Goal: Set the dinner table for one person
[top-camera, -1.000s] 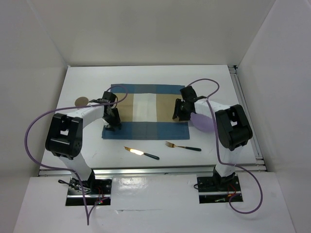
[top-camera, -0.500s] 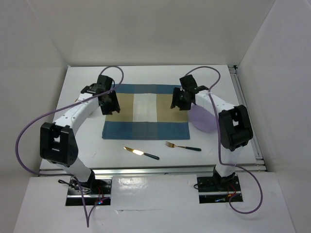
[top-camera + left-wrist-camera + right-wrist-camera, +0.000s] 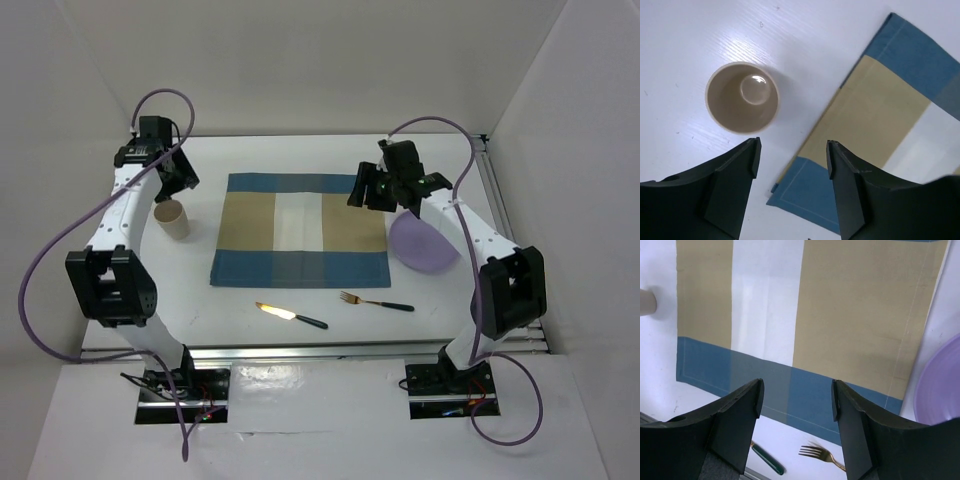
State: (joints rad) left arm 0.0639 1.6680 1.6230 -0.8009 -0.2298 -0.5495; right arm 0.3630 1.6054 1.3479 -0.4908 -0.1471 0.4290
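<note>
The white dinner table [image 3: 300,155] holds a blue-and-tan checked placemat [image 3: 300,230], lying flat at its middle. A tan cup [image 3: 172,218] stands upright left of the mat; it also shows in the left wrist view [image 3: 742,97]. A purple plate [image 3: 425,245] lies off the mat's right edge. A knife [image 3: 290,316] and a fork [image 3: 375,302] lie in front of the mat. My left gripper [image 3: 183,176] hovers open and empty just behind the cup [image 3: 792,157]. My right gripper [image 3: 366,190] hovers open and empty over the mat's far right part [image 3: 796,400].
A silver rail [image 3: 310,350] runs along the table's near edge, and another along the right edge. White walls close in the back and sides. The right wrist view shows the placemat [image 3: 840,315], the plate's rim [image 3: 940,385], the fork [image 3: 822,455] and the knife handle [image 3: 767,460].
Both arms have risen off the placemat's side edges and drawn toward the back. The left arm swung left to above the cup, which now shows fully. The mat stays flat.
</note>
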